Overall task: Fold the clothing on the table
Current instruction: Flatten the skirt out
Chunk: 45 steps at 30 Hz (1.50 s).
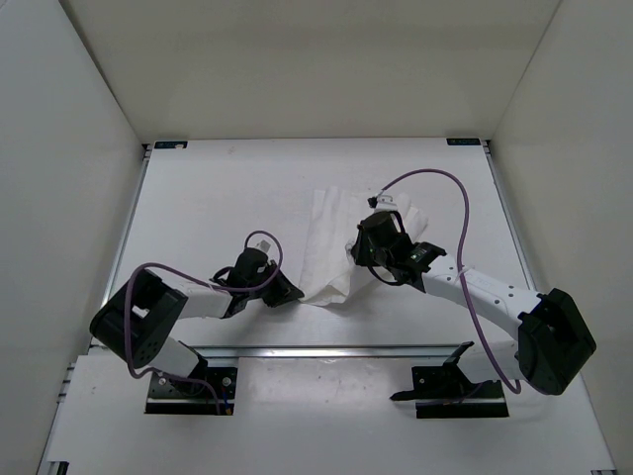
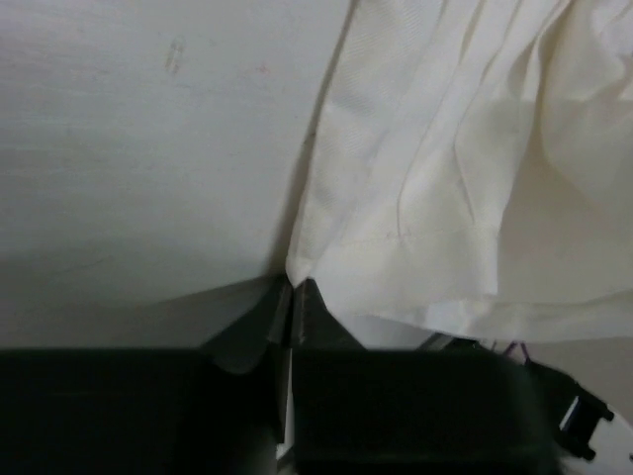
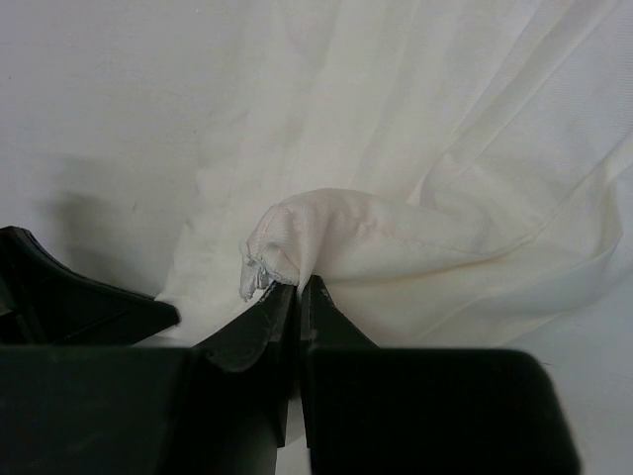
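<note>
The clothing (image 1: 326, 237), a thin white ribbed fabric, lies rumpled near the middle of the table (image 1: 218, 198). My left gripper (image 1: 293, 293) sits at the fabric's near left corner. In the left wrist view its jaws are shut on that corner of the clothing (image 2: 415, 198), pinched at the left gripper's tips (image 2: 293, 285). My right gripper (image 1: 362, 259) is over the fabric's right side. In the right wrist view a bunched fold of the clothing (image 3: 396, 237) is clamped at the right gripper's tips (image 3: 297, 287).
A silver rail (image 1: 326, 349) runs along the table's near edge, with both arm bases on its near side. White enclosure walls (image 1: 59, 198) stand on the left, right and far sides. A purple cable (image 1: 435, 183) loops above the right arm.
</note>
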Tool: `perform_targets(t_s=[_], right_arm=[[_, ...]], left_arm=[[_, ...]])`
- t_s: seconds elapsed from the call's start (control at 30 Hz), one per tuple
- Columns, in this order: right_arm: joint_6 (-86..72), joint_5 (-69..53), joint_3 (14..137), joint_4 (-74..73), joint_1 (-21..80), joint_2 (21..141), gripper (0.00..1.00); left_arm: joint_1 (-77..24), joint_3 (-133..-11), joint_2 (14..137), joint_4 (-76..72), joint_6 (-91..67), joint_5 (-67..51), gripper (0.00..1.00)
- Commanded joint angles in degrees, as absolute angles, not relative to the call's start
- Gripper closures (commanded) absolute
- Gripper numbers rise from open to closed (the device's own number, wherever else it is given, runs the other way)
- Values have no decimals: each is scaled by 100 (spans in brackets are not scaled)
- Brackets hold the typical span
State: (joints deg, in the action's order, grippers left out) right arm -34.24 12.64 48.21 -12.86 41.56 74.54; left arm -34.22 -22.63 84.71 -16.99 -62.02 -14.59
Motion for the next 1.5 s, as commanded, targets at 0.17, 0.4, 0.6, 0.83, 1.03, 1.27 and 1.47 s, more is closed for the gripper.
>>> perform_targets(t_s=[0.17, 0.4, 0.6, 0.83, 1.03, 1.27, 1.47], right_arm=[[-3191, 1415, 5019, -1265, 3869, 7032, 100], [-2865, 687, 4606, -1397, 3419, 6364, 90], [-3444, 308, 4061, -1704, 3550, 5942, 36], [-4403, -324, 3640, -2197, 3419, 5669, 4], [-5035, -281, 3771, -2338, 3420, 5187, 3], [-5457, -880, 3270, -1617, 2988, 4904, 5], [-5177, -844, 3884, -1723, 3278, 5817, 7]], left_arm=[[-2858, -2311, 7877, -960, -5696, -1293, 100], [-2294, -3207, 7506, 0, -4843, -1117, 100], [-2452, -3244, 7514, 176, -4755, -1099, 100], [-2505, -2892, 7418, 53, -4904, -1063, 100], [-2584, -2839, 7418, -86, -4860, -1125, 100], [-2610, -2847, 7479, -167, -4878, -1169, 100], [-2601, -2795, 7462, -176, -4852, -1160, 100]])
